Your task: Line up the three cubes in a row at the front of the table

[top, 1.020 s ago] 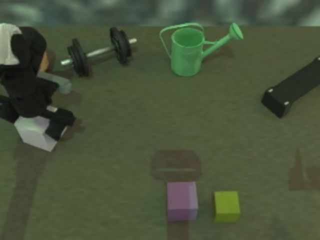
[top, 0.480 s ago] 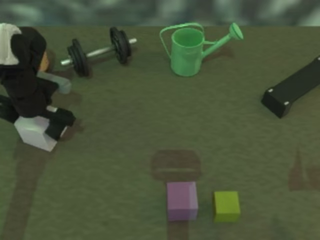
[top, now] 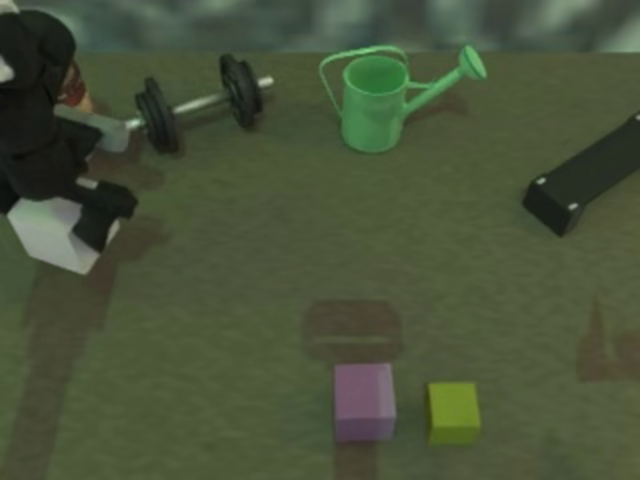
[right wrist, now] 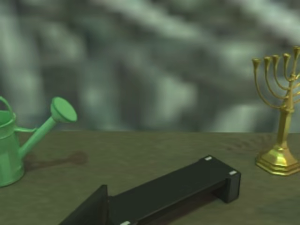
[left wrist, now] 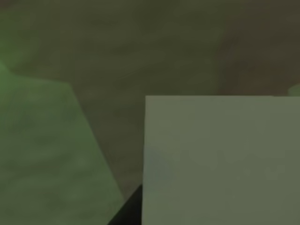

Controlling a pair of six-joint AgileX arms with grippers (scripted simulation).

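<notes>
My left gripper point(top: 68, 214) is shut on the large pale mint-white cube point(top: 42, 240) and holds it off the table point(top: 230, 300) at the far left. In the left wrist view that cube point(left wrist: 220, 159) fills the near frame, with one dark finger point(left wrist: 132, 212) against its side. The lilac-pink cube point(top: 364, 401) and the small yellow-green cube point(top: 453, 412) rest side by side at the front, right of centre, with a small gap between them. A dark finger of my right gripper appears at the lower left of the right wrist view.
At the back stand a black dumbbell point(top: 195, 103) and a green watering can point(top: 375, 100). A long black bar point(top: 585, 175) lies at the right edge, with a gold candelabrum point(right wrist: 281, 117) beyond it in the right wrist view.
My left gripper has risen with the pale cube, which now sits farther left and back in the top view. The other two cubes have not moved.
</notes>
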